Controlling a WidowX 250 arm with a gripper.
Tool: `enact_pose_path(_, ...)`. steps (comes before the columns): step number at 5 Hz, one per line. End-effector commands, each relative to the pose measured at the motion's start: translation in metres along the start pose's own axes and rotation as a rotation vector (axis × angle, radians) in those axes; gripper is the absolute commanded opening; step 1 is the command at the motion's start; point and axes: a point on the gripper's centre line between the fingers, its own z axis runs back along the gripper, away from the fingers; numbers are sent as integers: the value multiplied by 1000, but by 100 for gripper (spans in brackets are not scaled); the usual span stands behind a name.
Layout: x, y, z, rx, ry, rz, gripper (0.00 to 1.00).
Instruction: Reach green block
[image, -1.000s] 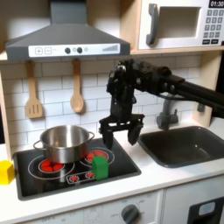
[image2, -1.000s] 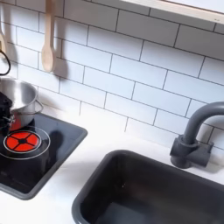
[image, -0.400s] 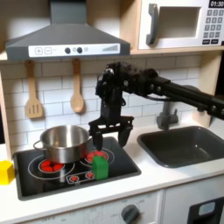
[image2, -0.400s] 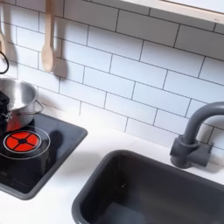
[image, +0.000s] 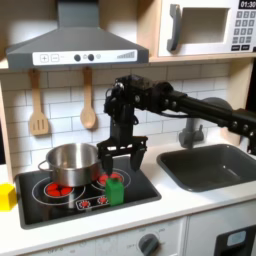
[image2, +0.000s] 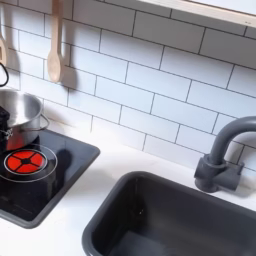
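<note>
We can read no words or brands; the microwave's (image: 205, 28) keypad (image: 243, 30) at its right edge is too blurred.

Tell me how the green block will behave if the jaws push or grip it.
The green block looks small, stiff and probably light. Sitting flat on the glossy stovetop, it would likely slide rather than roll. Its flat top might slip from a shallow grip.

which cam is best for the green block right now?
First exterior view. The green block sits unobstructed on the stovetop beside the steel pot, with the open end effector just above it. The second exterior view covers the stovetop's edge, the pot and the sink.
</note>
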Motion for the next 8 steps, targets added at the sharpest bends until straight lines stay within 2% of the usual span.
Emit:
enact_pose_path(1,4,4,-9,5,19,6,100)
enact_pose_path(3,7,8,-16,12,27,4,100)
enact_pose_path(8,14,9,-40,-3,67,4,100)
